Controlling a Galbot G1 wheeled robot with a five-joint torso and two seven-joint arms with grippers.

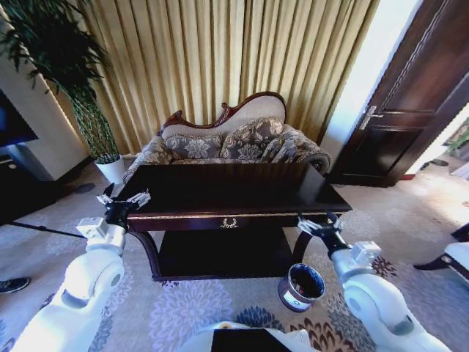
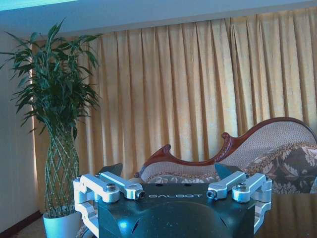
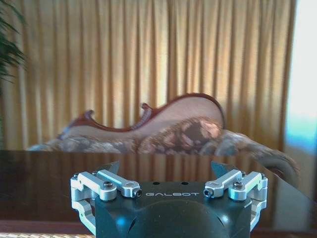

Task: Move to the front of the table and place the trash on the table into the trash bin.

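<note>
Both arms level, jaws apart.

This is a formal sitting room, like in a hotel or a rich home. A carved-back patterned sofa (image 1: 233,139) stands before long golden curtains (image 1: 220,59). There is a flower-patterned carpet (image 1: 183,308), a tall potted plant (image 1: 69,81), a dark wooden door (image 1: 410,103) and a glossy dark table (image 1: 227,187).

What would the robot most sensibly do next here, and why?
Probably look over the table before reaching. Its dark top shows no bottle or paper scraps, and both arms wait at the front corners, the left gripper and right gripper open and holding nothing. The bin stands by the right arm.
</note>
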